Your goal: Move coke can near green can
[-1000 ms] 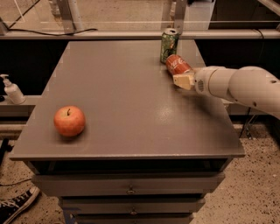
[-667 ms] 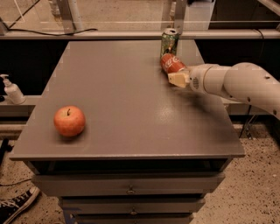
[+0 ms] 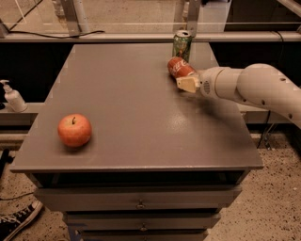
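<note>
This looks like a robot lab or test room rather than a home. A plain grey work table (image 3: 141,141) with steel drawers (image 3: 139,204) stands on a speckled concrete floor (image 3: 263,207). A white robot arm (image 3: 254,87) reaches in over the table's right edge, its cream-tipped gripper (image 3: 186,84) near the far right corner. Behind the far edge run bare metal frame posts (image 3: 75,14) and a loose black cable (image 3: 56,34). A white pump bottle (image 3: 13,98) stands on a ledge beyond the left edge.
</note>
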Controlling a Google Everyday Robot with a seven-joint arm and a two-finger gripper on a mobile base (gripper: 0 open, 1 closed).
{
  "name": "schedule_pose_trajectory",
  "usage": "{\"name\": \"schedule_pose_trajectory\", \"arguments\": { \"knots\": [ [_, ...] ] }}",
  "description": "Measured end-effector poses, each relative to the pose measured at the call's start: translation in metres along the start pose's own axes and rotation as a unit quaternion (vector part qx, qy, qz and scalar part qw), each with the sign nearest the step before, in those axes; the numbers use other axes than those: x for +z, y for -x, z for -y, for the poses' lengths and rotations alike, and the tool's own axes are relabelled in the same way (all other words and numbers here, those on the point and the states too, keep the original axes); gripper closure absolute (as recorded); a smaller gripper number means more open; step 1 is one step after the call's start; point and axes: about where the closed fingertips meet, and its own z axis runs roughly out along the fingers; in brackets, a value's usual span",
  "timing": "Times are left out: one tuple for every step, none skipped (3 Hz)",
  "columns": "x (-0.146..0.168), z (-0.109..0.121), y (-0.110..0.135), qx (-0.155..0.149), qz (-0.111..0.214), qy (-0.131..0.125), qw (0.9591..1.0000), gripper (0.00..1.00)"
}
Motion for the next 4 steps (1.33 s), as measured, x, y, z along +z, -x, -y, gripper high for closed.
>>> {"name": "schedule_pose_trajectory", "arguments": {
  "knots": [
    [0.0013, -0.0012, 0.0004, 0.001, -0.001, 0.003, 1.0000, 0.36],
    [0.0021, -0.0024, 0.0001, 0.003, -0.002, 0.004, 1.0000, 0.13],
    [0.0020, -0.0030, -0.0013, 0.005, -0.004, 0.006, 1.0000, 0.00],
    [-0.0049, -0.0003, -0.0011, 0.003, -0.004, 0.002, 1.0000, 0.00]
  ]
}}
